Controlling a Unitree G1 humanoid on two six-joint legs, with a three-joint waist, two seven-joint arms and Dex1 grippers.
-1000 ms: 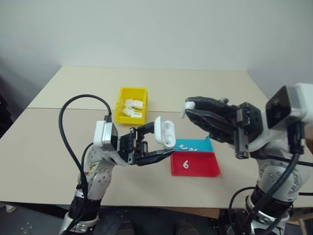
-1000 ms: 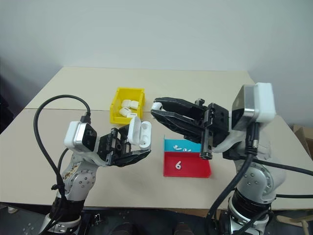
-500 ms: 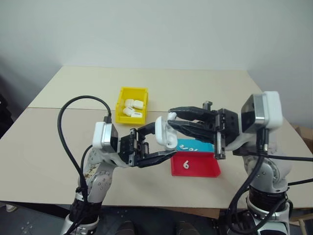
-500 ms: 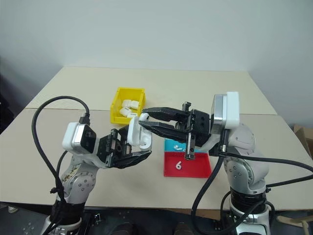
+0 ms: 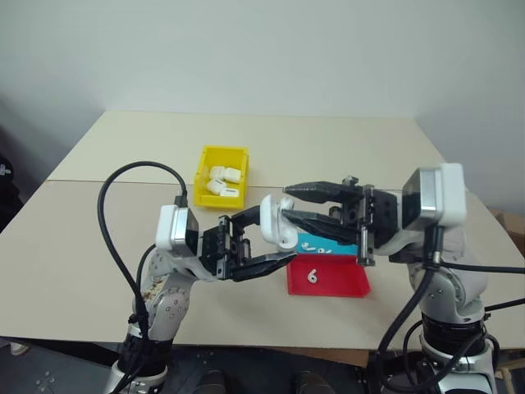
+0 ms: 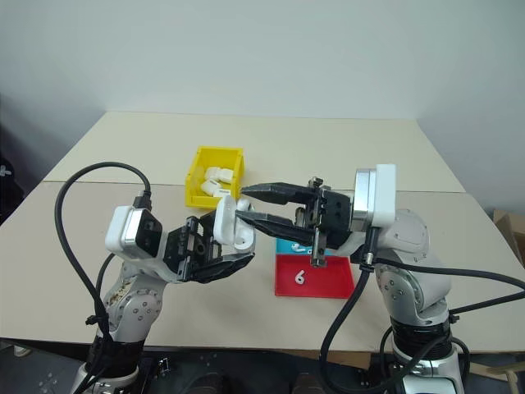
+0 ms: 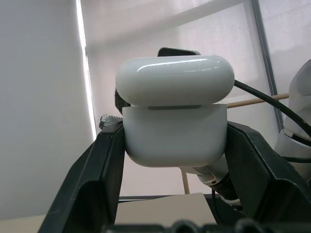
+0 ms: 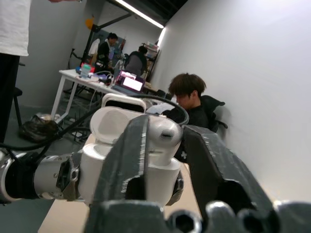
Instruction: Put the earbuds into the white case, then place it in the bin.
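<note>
White case (image 5: pixel 276 222) is held off the tabletop (image 5: pixel 98 164) with its lid flipped up, clamped between the fingers of the left end effector (image 5: pixel 267 238). Right end effector (image 5: pixel 289 202) sits at the case mouth, fingers parted around a white earbud (image 8: pixel 164 134) at the opening; whether it's gripping or has let go, can't tell.

Risks:
- Bud looks not fully seated. If the fingers spread or pull away now, it could tip out and drop to the tabletop.
- Right fingertips pushing on the lid or body could twist the case in the left grip.
- Lid closing on a proud bud would jam.

Counts: one case in hand, about four similar cases in the yellow bin (image 5: pixel 204 158), one bud in the red tray (image 5: pixel 344 283), two in the blue tray (image 5: pixel 343 243).
</note>
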